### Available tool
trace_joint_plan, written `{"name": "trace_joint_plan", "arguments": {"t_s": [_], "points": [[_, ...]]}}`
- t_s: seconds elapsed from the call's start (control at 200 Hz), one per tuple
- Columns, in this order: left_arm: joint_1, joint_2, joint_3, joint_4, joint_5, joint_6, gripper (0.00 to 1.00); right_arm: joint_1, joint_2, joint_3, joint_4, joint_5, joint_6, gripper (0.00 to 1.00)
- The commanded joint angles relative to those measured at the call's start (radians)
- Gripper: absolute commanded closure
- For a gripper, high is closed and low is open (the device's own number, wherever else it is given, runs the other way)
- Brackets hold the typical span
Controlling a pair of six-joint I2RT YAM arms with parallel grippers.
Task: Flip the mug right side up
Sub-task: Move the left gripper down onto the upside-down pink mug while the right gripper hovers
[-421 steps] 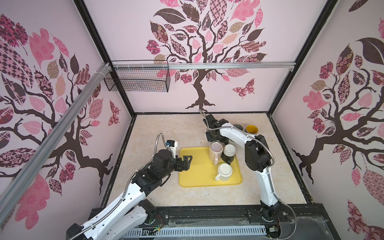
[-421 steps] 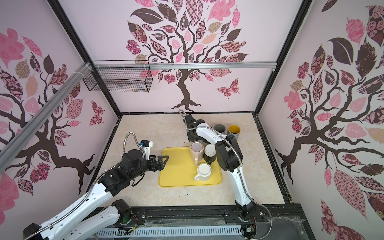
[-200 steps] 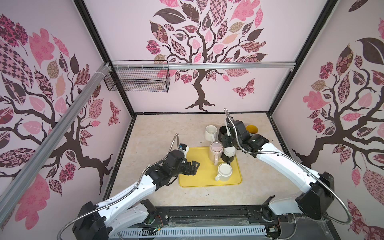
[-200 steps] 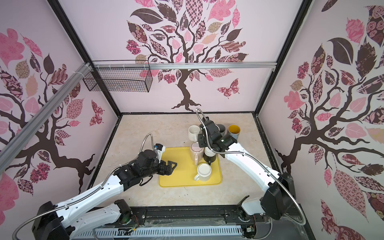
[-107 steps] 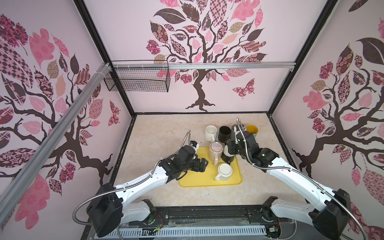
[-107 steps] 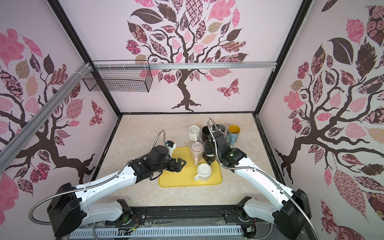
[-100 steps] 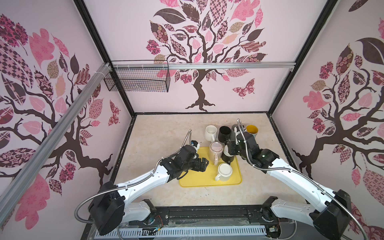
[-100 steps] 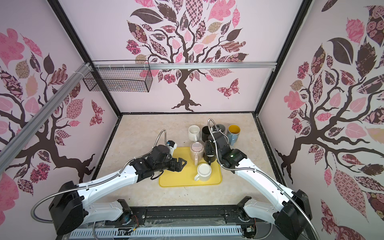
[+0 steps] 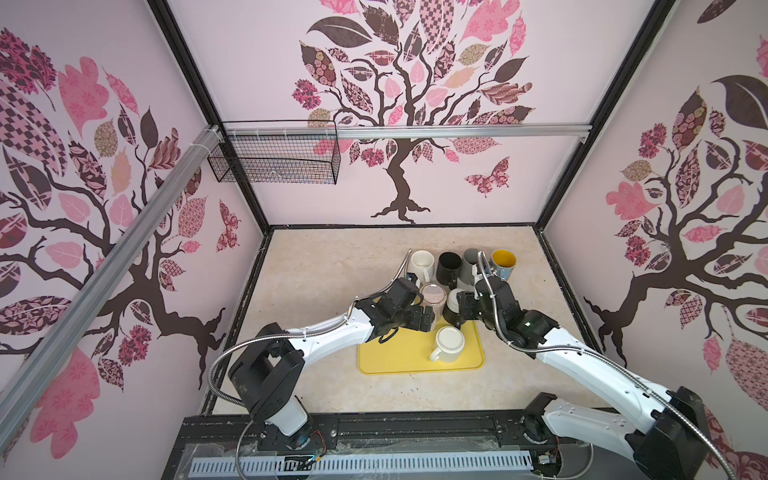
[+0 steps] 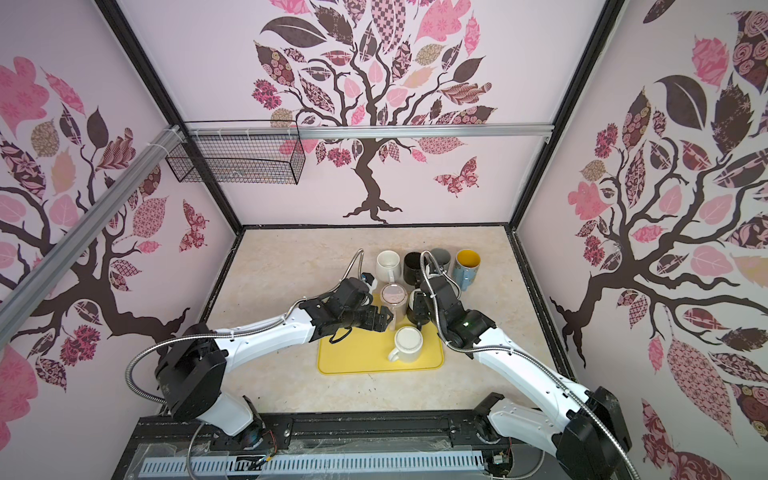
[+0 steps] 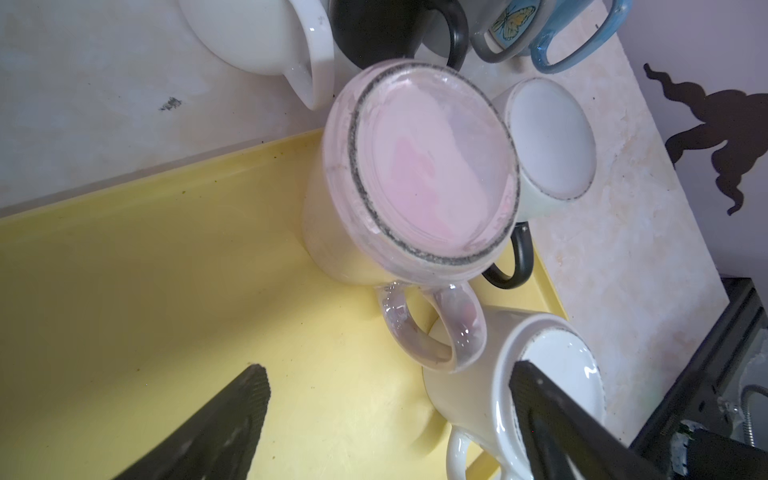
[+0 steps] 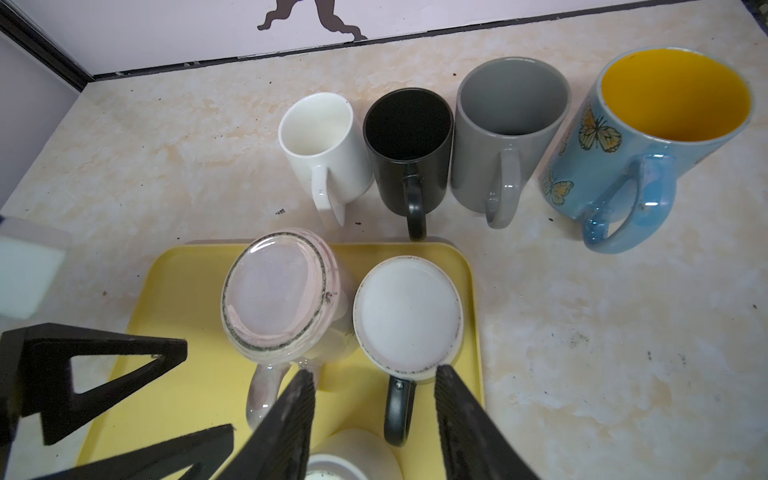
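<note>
The left tool (image 11: 388, 370) hangs released over the yellow tray (image 9: 395, 357), jaws spread wide and holding nothing. It points at the pink mug (image 11: 432, 158), which stands mouth-down at the tray's back edge with its rough-ringed base up. The pink handle (image 11: 432, 328) faces the tool, just ahead of the gap between the jaws.

This mug looks like glazed ceramic: stiff, fairly heavy and glossy enough to slip, and likely to chip if it knocks a neighbour. The handle loop is probably the surest hold, since the round wall offers only slick curves. The white mug (image 11: 257, 37) stands upright on the tabletop (image 9: 332, 270) just behind it, so tipping room is tight.

Just beside it to the right, also on the tray, is the dark mug (image 12: 409, 309), likewise inverted, pale base up. I cannot tell whether the two touch.

The right tool (image 12: 374, 372) has its jaws parted on either side of the black handle (image 12: 399, 411), with a gap on both sides and nothing grasped. Pinching that handle should allow a controlled roll.

Nearer the robot, the cream mug (image 9: 449, 338) sits inverted close to the pink handle. Which upturned mug is meant, I cannot tell.
</note>
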Motion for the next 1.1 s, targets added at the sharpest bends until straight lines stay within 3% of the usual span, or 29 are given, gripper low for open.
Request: {"name": "trace_joint_plan", "arguments": {"t_s": [0.0,0.155,0.48,0.875,1.09], "points": [[-0.005,0.044,0.068,0.005,-0.01,0.018,0.05,-0.003,-0.032,0.004,0.028,0.02,-0.007,0.49],[-0.006,0.106,0.114,-0.015,-0.024,0.038,0.06,-0.001,-0.027,-0.003,0.035,0.018,-0.013,0.49],[-0.003,0.094,0.111,-0.126,-0.214,0.106,0.15,-0.001,-0.024,-0.001,0.036,0.015,-0.024,0.49],[0.004,0.135,0.166,-0.099,-0.037,0.201,0.27,-0.002,-0.015,-0.01,0.069,-0.012,-0.026,0.48],[0.004,0.162,0.192,-0.102,-0.055,0.214,0.34,-0.001,-0.012,-0.014,0.068,-0.028,-0.025,0.48]]}}
